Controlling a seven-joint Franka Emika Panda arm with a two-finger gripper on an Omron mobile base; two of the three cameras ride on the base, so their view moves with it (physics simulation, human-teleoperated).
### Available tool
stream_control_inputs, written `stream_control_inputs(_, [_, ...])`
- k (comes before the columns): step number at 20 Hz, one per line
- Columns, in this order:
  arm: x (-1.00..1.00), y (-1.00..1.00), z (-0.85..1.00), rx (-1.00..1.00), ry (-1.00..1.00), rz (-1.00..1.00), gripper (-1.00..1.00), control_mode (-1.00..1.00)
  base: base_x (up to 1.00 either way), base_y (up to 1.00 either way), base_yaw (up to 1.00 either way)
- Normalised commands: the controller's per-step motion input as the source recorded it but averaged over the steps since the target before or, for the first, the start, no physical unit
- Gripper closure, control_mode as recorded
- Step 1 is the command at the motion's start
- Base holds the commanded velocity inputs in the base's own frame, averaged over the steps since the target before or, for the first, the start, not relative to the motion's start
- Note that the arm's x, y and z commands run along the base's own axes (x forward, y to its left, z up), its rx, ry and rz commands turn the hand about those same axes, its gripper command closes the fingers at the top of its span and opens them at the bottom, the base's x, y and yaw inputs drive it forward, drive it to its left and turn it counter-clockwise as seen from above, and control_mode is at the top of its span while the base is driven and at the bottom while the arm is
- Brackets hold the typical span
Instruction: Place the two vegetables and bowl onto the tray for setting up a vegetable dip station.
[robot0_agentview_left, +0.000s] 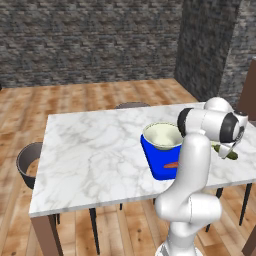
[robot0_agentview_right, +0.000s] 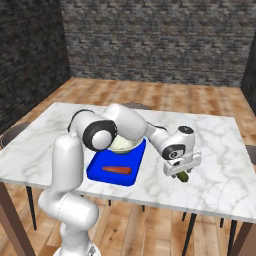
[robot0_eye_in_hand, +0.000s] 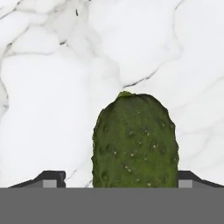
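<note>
The dark green cucumber (robot0_eye_in_hand: 135, 140) lies on the white marble table (robot0_agentview_left: 90, 150), right of the tray, near the front edge. My gripper (robot0_eye_in_hand: 121, 177) hangs straight over it, open, with a finger tip on either side; the cucumber (robot0_agentview_right: 183, 176) pokes out below the hand (robot0_agentview_right: 181, 167). On the bright blue tray (robot0_agentview_right: 100, 172) rests the orange-red carrot (robot0_agentview_right: 116, 170), and the cream-white bowl (robot0_agentview_right: 122, 145) sits at the tray's far end, partly behind my arm. In the left base view the bowl (robot0_agentview_left: 162, 136), carrot (robot0_agentview_left: 171, 164) and cucumber (robot0_agentview_left: 226, 152) show beside my forearm.
Dark round chair seats stand at the table's left side (robot0_agentview_left: 27, 162) and far side (robot0_agentview_left: 132, 105). A wide stretch of bare marble lies left of the tray. The table's front edge (robot0_agentview_right: 200, 212) runs close below the cucumber.
</note>
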Motion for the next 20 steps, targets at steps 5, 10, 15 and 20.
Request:
stream_control_inputs(5, [0.0,0.0,-0.06,0.0,0.01,0.0,1.0,-1.0,0.0,0.0,0.0])
stream_control_inputs(10, [-0.01,0.07,0.02,0.0,0.01,0.01,1.0,-1.0,0.0,0.0,0.0])
stream_control_inputs(15, [-0.25,0.35,0.23,-0.01,-0.04,0.09,1.0,-1.0,0.0,0.0,0.0])
stream_control_inputs(20, [-0.55,0.51,0.36,-0.05,-0.08,0.18,1.0,-1.0,0.0,0.0,0.0])
